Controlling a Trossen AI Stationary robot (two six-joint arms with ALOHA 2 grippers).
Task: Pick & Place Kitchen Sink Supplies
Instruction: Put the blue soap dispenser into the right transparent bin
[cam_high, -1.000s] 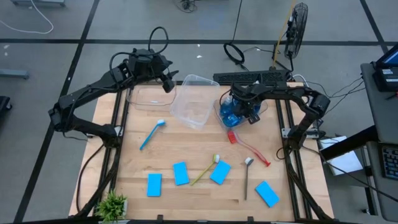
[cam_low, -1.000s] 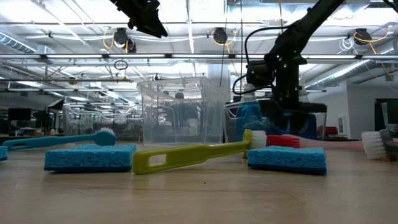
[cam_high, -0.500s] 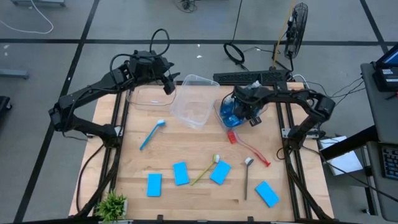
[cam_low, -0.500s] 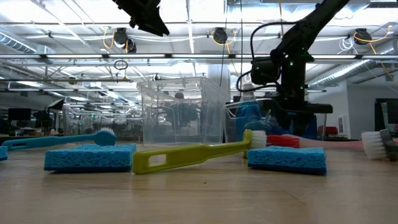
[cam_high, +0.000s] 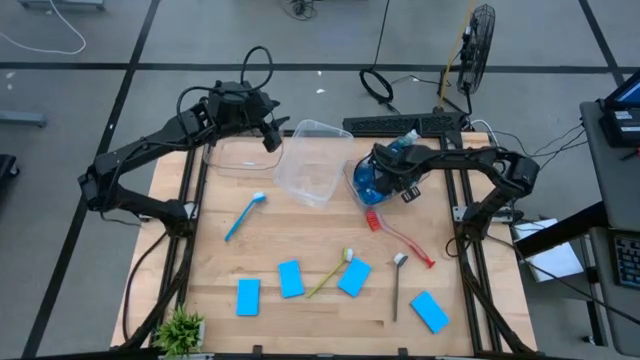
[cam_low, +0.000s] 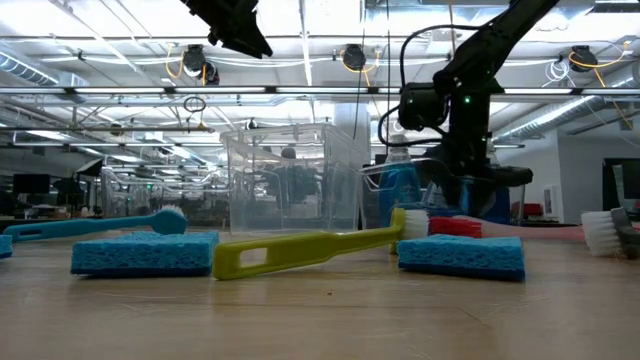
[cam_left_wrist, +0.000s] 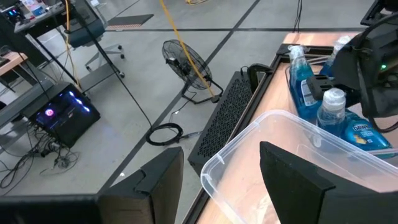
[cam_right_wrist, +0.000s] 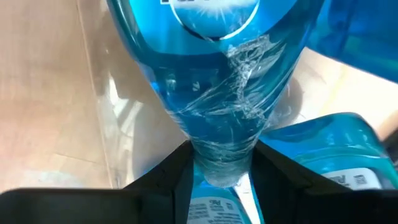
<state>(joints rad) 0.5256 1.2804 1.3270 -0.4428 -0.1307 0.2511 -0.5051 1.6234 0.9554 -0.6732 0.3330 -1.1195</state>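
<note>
The right gripper (cam_right_wrist: 219, 163) is seen pinched on the narrow neck of one bottle of blue liquid (cam_right_wrist: 214, 81), whose body slants up beside the fingers across the gripper's own line, so the bottle's long axis and the tool's reach are judged not to coincide. In the high view that gripper (cam_high: 392, 172) is placed over the clear tub (cam_high: 368, 187) at the table's far right, where the other blue bottles (cam_high: 372, 182) are clustered; whether the held bottle is already clear of the tub's floor cannot quite be told, since the low view is crowded there. A second clear tub (cam_high: 311, 160) lies just beside it towards the table's middle, so any carry is expected to run sideways from the gripper.

The left gripper (cam_left_wrist: 221, 177) is held spread and empty, high above the far left of the table beside a third tub (cam_high: 240, 155). The brushes and the sponges (cam_high: 291, 278) are spread over the near half of the table, well apart from both tools; the red brush (cam_high: 398, 236) is nearer the right arm, the blue brush (cam_high: 244, 215) nearer the left.
</note>
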